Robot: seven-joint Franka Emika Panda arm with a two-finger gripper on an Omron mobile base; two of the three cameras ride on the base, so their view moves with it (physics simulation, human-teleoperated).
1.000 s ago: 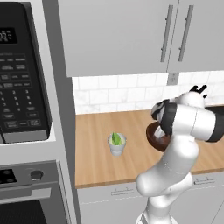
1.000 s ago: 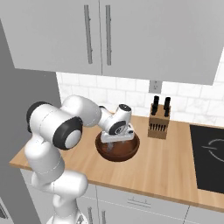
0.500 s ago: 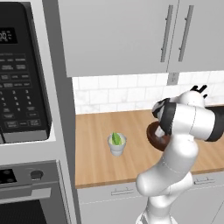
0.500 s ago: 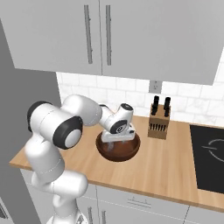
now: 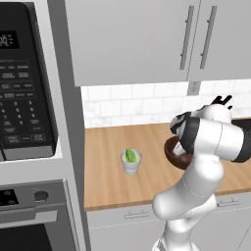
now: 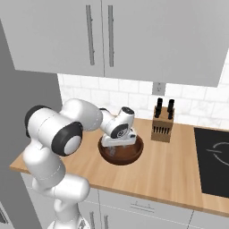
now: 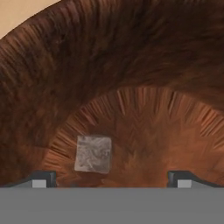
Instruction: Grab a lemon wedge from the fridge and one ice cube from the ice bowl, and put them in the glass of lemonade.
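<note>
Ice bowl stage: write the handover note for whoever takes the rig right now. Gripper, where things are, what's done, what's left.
Gripper: open, empty, reaching down inside the ice bowl, fingertips low over its bottom.
Ice cube: lies on the bowl floor between the fingertips, nearer one of them, not yet gripped.
Glass: on the counter, off to the left of the bowl in the left base view, apart from it.
Lemon wedge: already sits in the glass.
Done: the lemon part.
Left: close on the cube, lift it out, carry it to the glass, drop it in.
</note>
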